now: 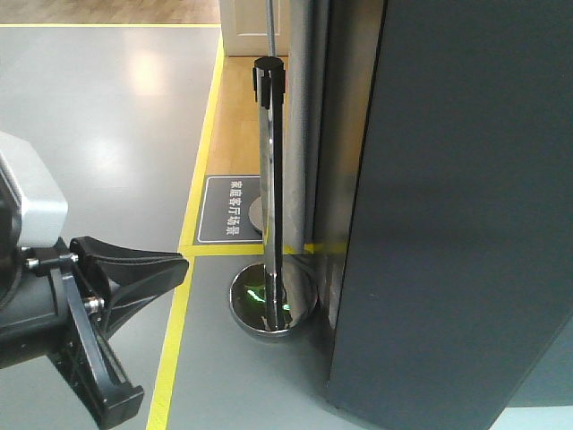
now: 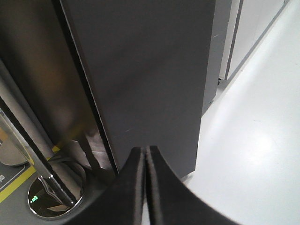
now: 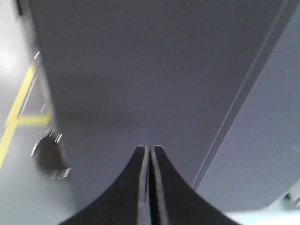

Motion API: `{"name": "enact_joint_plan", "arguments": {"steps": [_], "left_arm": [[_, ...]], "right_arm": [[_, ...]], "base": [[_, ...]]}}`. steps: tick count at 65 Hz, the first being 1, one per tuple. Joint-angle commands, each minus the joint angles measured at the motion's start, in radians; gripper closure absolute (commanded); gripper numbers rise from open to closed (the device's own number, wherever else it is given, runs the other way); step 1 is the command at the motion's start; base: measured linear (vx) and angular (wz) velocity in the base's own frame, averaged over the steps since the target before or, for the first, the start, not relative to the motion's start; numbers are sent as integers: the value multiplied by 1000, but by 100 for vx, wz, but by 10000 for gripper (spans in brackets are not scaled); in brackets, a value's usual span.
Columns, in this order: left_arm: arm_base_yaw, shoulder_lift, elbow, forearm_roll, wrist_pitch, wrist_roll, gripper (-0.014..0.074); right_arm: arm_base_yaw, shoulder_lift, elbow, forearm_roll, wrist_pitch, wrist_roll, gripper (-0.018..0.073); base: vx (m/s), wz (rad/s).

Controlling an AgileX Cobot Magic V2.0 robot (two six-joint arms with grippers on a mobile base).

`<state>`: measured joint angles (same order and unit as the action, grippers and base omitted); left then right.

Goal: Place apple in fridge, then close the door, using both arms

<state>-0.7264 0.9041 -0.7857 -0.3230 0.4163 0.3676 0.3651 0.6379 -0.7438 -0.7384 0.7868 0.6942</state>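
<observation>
A: What stands left of the fridge (image 1: 466, 224)?
B: A gripper (image 1: 98, 313) at far left; it is the robot's left one. Then a chrome post (image 1: 271, 206) on its round base, just beside the fridge.
A: And the wrist views?
B: The left gripper (image 2: 144, 154) has its fingers pressed together, nothing held, near the fridge's corner. The right gripper (image 3: 150, 152) is likewise closed, empty, facing the dark panel.
A: The apple?
B: Not visible.

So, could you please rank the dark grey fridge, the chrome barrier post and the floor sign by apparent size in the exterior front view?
1. fridge
2. chrome barrier post
3. floor sign, farther away and partly hidden, so unsure.
</observation>
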Motion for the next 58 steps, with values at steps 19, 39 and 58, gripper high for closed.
{"name": "enact_joint_plan", "arguments": {"steps": [19,39,58], "left_arm": [[1,-10,-26,-16,-69,-7,602],[1,-10,-26,-16,-69,-7,602],[1,-10,-26,-16,-69,-7,602]], "right_arm": [[-6,282,-344,-202,-82,65,562],[-139,487,-592,-152,-128,4,562],[-414,643,-726,355,-324,-400,561]], "base": [[0,0],[0,0],[0,0]]}}
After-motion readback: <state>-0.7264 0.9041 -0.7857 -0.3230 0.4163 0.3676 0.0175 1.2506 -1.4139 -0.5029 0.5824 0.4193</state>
